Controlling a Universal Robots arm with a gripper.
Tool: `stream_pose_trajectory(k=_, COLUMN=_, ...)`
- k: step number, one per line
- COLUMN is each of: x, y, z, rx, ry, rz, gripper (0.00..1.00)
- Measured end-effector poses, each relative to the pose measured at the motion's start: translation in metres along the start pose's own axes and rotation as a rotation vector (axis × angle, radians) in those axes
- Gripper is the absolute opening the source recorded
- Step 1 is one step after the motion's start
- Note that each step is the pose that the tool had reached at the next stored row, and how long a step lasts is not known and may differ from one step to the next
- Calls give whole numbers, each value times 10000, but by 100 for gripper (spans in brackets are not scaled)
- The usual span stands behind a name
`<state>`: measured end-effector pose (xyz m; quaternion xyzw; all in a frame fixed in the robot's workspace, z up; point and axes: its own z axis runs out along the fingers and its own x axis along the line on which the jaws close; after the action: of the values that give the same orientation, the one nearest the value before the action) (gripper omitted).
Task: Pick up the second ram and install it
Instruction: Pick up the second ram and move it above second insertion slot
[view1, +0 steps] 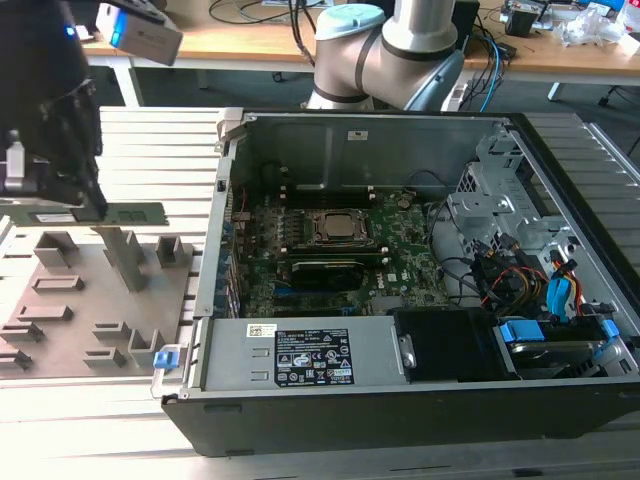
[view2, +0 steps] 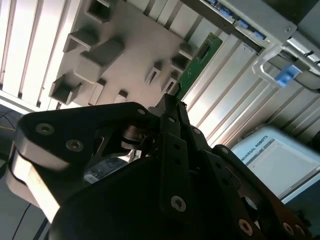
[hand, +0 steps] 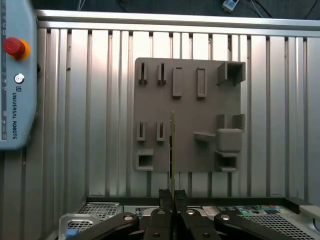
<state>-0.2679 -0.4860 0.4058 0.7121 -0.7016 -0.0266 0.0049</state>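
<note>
- The black claw (view1: 97, 205) pinches the second ram (view1: 140, 212), a long, thin green circuit-board stick. Its fingers are pressed against both faces, and it holds the stick level over a grey plastic holder plate (view1: 70, 300) with raised blocks.
- The plate lies on a ribbed aluminium table (view1: 150, 150), at the exterior view's left of an open black computer case (view1: 400, 420).
- A white printed label (view1: 310, 355) sits on the case's silver power supply box (view1: 375, 350).
- In the first wrist view, a pale grey control pendant (hand: 15, 100) with a red button (hand: 12, 46) bears dark lettering.
</note>
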Motion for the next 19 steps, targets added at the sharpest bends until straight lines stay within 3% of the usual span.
stream_pose_trajectory(k=2, x=-2, y=-71, z=-3, rx=-3, ry=-1, rz=1, gripper=14)
stream_pose_trajectory(k=6, x=-12, y=-311, z=-13, rx=-17, ry=-1, rz=2, gripper=14)
stream_pose_trajectory(k=10, x=-19, y=-456, z=-20, rx=-26, ry=-1, rz=1, gripper=14)
stream_pose_trajectory(k=13, x=-29, y=-694, z=-30, rx=-43, ry=-1, rz=1, gripper=14)
stream_pose_trajectory(k=15, x=-32, y=-767, z=-33, rx=-48, ry=-1, rz=3, gripper=14)
stream_pose_trajectory(k=19, x=-40, y=-1021, z=-44, rx=-66, ry=-1, rz=3, gripper=14)
